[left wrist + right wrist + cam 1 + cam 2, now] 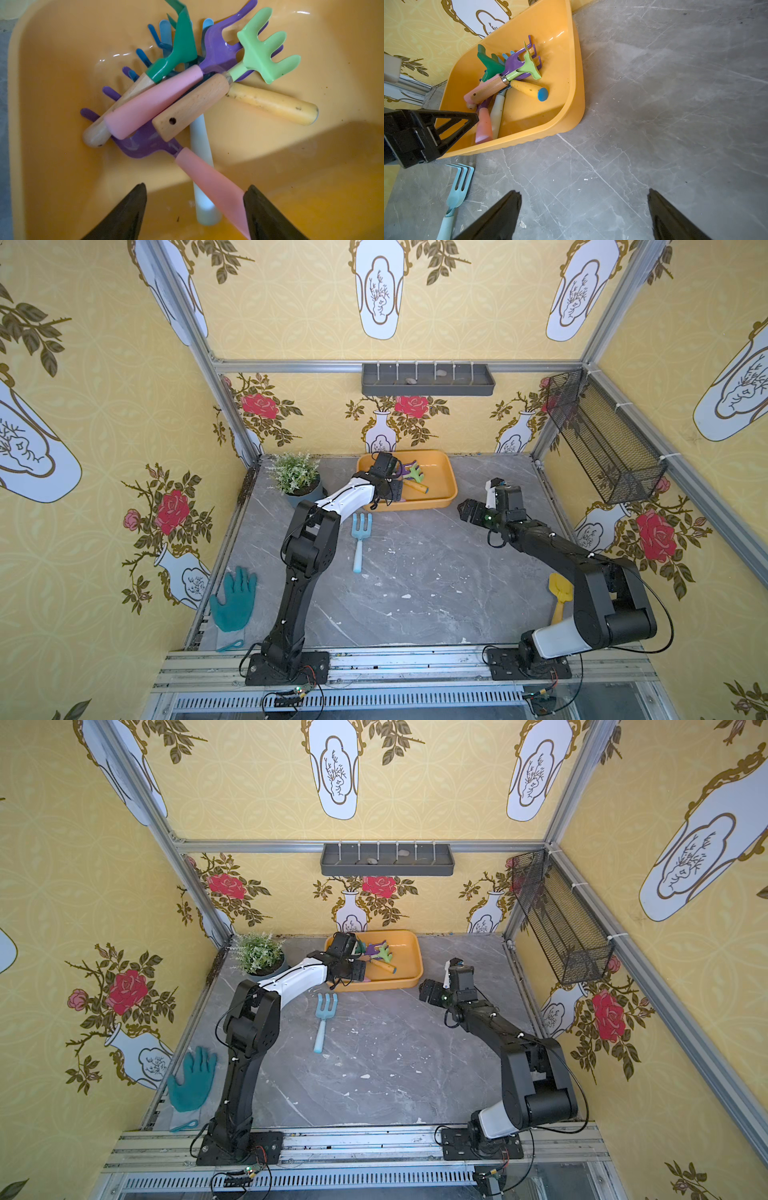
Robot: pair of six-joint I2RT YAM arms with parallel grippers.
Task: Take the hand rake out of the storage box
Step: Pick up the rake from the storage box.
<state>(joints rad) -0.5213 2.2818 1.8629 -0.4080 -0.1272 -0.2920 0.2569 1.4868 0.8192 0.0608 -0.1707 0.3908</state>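
Wedge-tipped and black, the left gripper stands half-spread astride the pink-handled purple hand rake, one jaw touching it, among six tools in the glossy orange storage box at the far edge of the worktop. The right gripper gapes wide, empty.

**YAM bimanual pair: bodywork**

Left arm: black boxy links, white forearm shell, thin black cables looped at the joints, small white dots along the links, black screwed base plate. Right arm: matching black links, white shell by the base, green light near the wrist. Left gripper and right gripper: black wedge-shaped fingers.
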